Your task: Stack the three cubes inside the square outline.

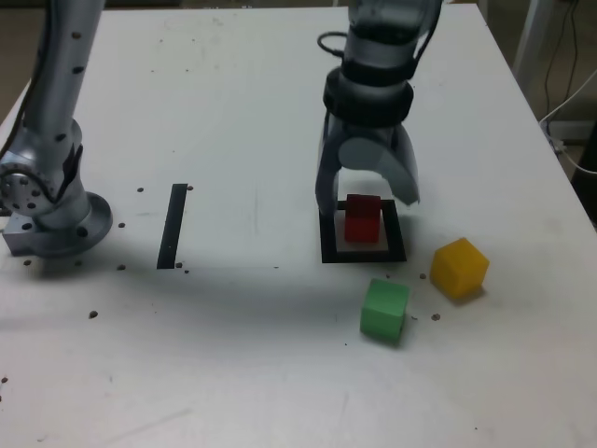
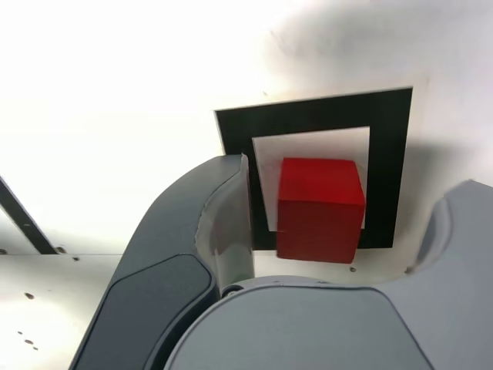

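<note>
The grey two-fingered gripper [image 1: 367,199] hangs with jaws spread, holding nothing. Directly beneath it, between the fingers, one small matte red cube [image 1: 363,219] rests inside the thick black tape square outline [image 1: 327,252] on the white table [image 1: 233,93]. One green cube [image 1: 385,310] and one yellow cube [image 1: 459,268] lie outside, toward the table's near right corner in the exterior view. Cubes counted: three.

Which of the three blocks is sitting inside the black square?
The red block, between the open gripper fingers. The green block and yellow block lie outside the black square on the table.
</note>
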Controlling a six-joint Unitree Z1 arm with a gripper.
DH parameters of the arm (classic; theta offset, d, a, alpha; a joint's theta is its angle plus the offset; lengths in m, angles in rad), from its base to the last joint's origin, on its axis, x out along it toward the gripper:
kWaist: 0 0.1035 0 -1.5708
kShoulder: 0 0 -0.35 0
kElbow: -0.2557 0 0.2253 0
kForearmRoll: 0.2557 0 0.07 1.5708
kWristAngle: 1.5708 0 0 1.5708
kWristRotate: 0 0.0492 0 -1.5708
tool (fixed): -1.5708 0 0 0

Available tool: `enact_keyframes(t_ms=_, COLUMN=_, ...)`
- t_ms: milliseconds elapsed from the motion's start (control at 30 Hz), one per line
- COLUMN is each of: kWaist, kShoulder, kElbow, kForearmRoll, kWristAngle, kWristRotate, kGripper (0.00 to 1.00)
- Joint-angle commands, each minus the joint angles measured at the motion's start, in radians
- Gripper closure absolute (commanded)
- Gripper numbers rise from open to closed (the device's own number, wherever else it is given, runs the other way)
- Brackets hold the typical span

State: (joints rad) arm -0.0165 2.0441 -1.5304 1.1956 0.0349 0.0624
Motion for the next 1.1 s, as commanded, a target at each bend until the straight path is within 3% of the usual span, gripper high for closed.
enact_keyframes(t_ms=0, kWaist=-0.019, kShoulder=-0.021, kElbow=-0.029, kForearmRoll=0.025, kWristAngle=0.031, kWristRotate=-0.012, kGripper=0.00)
enact_keyframes(t_ms=167, kWaist=-0.074, kShoulder=-0.015, kElbow=-0.153, kForearmRoll=0.117, kWristAngle=0.112, kWristRotate=-0.018, kGripper=0.00)
enact_keyframes(t_ms=300, kWaist=-0.117, kShoulder=0.027, kElbow=-0.290, kForearmRoll=0.189, kWristAngle=0.139, kWristRotate=0.021, kGripper=0.00)
enact_keyframes(t_ms=833, kWaist=-0.178, kShoulder=0.190, kElbow=-0.572, kForearmRoll=0.258, kWristAngle=0.075, kWristRotate=0.309, kGripper=0.01)
enact_keyframes(t_ms=1067, kWaist=-0.180, kShoulder=0.229, kElbow=-0.597, kForearmRoll=0.248, kWristAngle=0.078, kWristRotate=0.417, kGripper=0.01)
